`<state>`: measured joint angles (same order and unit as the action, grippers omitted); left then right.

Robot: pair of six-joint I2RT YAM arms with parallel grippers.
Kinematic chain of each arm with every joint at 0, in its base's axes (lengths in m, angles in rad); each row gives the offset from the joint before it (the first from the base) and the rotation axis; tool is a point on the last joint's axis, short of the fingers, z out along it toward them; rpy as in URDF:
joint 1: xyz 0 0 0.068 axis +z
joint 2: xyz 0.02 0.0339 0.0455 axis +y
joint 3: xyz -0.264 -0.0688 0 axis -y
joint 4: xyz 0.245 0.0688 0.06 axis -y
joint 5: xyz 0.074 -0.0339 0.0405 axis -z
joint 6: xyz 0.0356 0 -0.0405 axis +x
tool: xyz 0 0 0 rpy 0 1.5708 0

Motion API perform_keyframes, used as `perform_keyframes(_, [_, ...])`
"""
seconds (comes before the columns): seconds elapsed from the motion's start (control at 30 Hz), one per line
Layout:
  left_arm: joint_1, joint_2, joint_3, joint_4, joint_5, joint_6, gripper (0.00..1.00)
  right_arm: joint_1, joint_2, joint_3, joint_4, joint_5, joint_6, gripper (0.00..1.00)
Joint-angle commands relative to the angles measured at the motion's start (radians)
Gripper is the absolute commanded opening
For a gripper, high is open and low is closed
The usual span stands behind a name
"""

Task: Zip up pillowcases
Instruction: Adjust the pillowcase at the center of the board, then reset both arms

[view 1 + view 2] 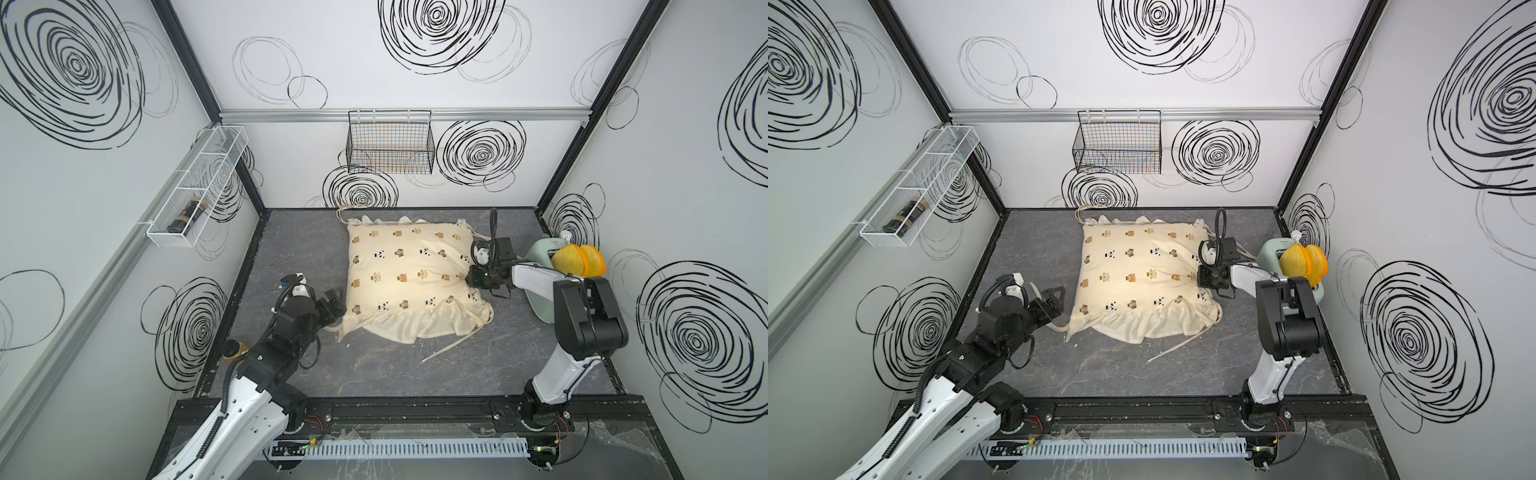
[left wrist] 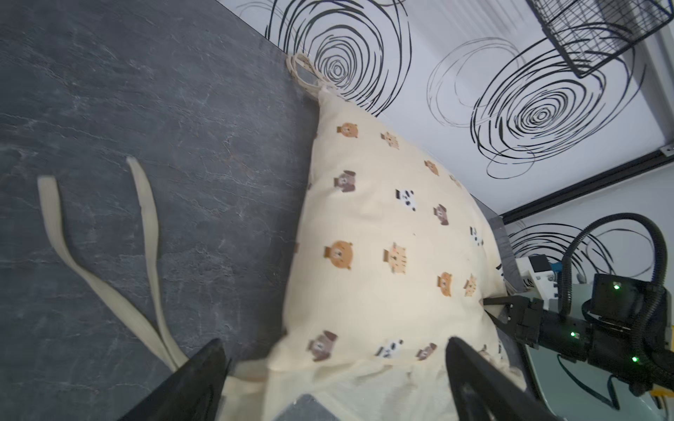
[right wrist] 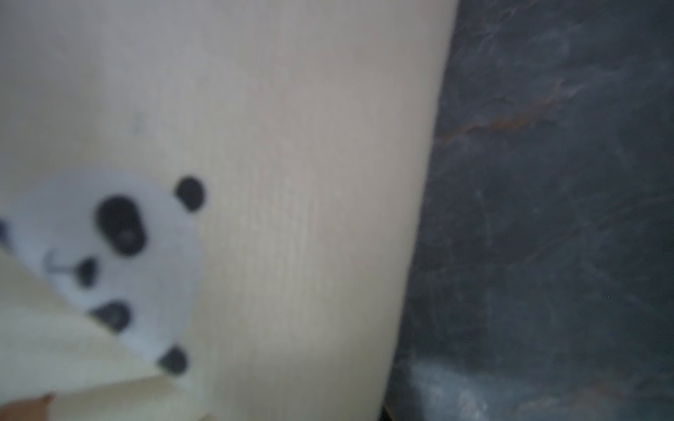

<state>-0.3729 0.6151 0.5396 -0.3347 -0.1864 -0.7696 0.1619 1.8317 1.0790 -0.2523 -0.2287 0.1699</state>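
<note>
The cream pillowcase (image 1: 409, 276) printed with bears and pandas lies stuffed in the middle of the grey table in both top views (image 1: 1142, 278). Its ruffled front edge droops toward me, and a long tie (image 1: 449, 347) trails off it. My left gripper (image 1: 337, 306) stands open at the front-left corner, its jaws wide on either side of the ruffle (image 2: 333, 340). My right gripper (image 1: 468, 277) is shut on the right edge, where the fabric puckers toward it (image 2: 487, 304). The right wrist view holds only blurred cloth (image 3: 291, 182) and table. I cannot make out the zipper.
A mint-green appliance (image 1: 540, 299) with yellow-orange pieces (image 1: 577, 259) stands at the right wall, close behind the right arm. A black wire basket (image 1: 390, 143) hangs on the back wall, a white wire rack (image 1: 195, 187) on the left wall. Two loose ties (image 2: 146, 226) lie left of the pillow.
</note>
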Motion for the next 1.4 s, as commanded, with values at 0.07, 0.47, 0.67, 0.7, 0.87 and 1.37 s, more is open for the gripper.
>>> perform_keyframes(0.07, [0.167, 0.059, 0.049, 0.113, 0.061, 0.148, 0.96, 0.045, 0.106, 0.102, -0.206, 0.078, -0.116, 0.12])
perform_keyframes(0.47, [0.364, 0.096, 0.024, 0.238, 0.097, 0.154, 0.96, 0.113, -0.033, 0.016, -0.163, 0.126, -0.019, 0.53])
perform_keyframes(0.67, [0.348, 0.138, -0.048, 0.415, -0.070, 0.137, 0.96, 0.037, -0.248, -0.114, 0.009, 0.277, -0.022, 0.98])
perform_keyframes(0.7, [0.345, 0.163, -0.063, 0.461, -0.125, 0.153, 0.96, 0.027, -0.290, -0.151, 0.066, 0.304, -0.046, 0.98])
perform_keyframes(0.87, [0.337, 0.322, -0.113, 0.652, -0.350, 0.278, 0.96, -0.011, -0.348, -0.307, 0.398, 0.513, -0.151, 0.98])
perform_keyframes(1.37, [0.384, 0.746, -0.248, 1.345, -0.276, 0.535, 0.97, -0.060, -0.343, -0.610, 0.971, 0.470, -0.184, 0.98])
